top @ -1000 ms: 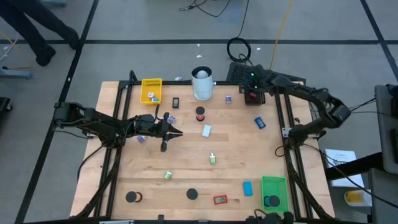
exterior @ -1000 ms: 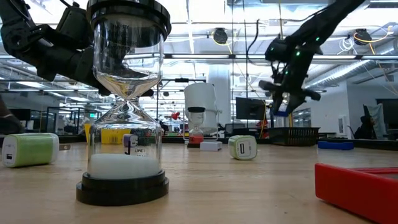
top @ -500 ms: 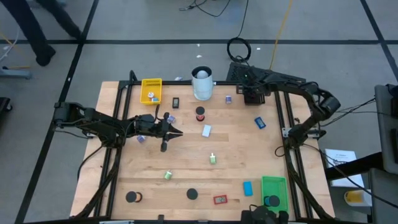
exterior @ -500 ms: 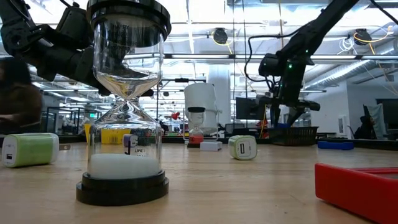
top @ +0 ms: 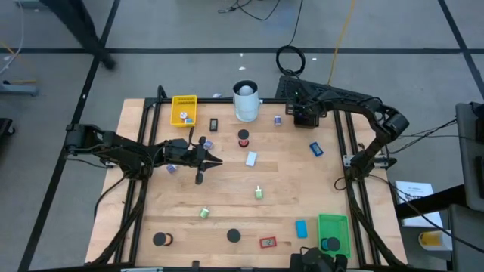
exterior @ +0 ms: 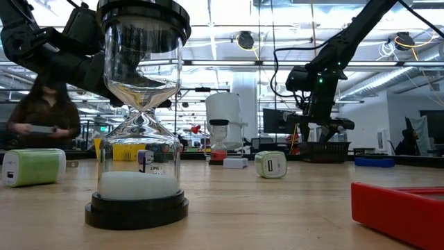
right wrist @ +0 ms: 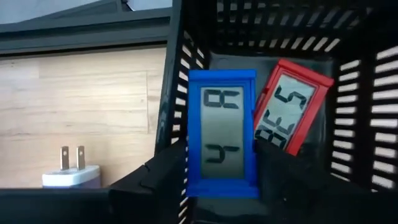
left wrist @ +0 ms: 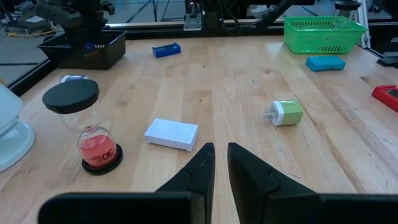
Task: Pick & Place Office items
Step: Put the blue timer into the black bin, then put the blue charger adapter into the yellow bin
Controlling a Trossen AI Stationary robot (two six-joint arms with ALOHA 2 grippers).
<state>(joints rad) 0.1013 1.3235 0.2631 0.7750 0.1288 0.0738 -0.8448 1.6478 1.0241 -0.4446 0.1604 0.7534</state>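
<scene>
My right gripper reaches down into the black basket at the table's far right, opened a little around a blue timer. A red timer lies beside it in the basket. Small office items lie scattered on the wooden table: a red-sand hourglass, a white block, a green-and-white plug and a blue piece. My left gripper hovers shut and holding nothing over the table's left middle. My right gripper has the blue timer's two long sides, near its lower end, between its two fingers. The fingers come from above, slanting down, and lie across the timer. The timer is inside the basket with its display facing up; what its end rests on does not show.
A yellow tray and a tall white cylinder stand at the far edge, a green tray at the near right. A black hourglass with white sand stands near the front edge. A white plug lies beside the basket.
My right gripper has sunk with the blue timer from above the black basket down into it, its wrist rolling a little. A person has moved through the room behind the table.
</scene>
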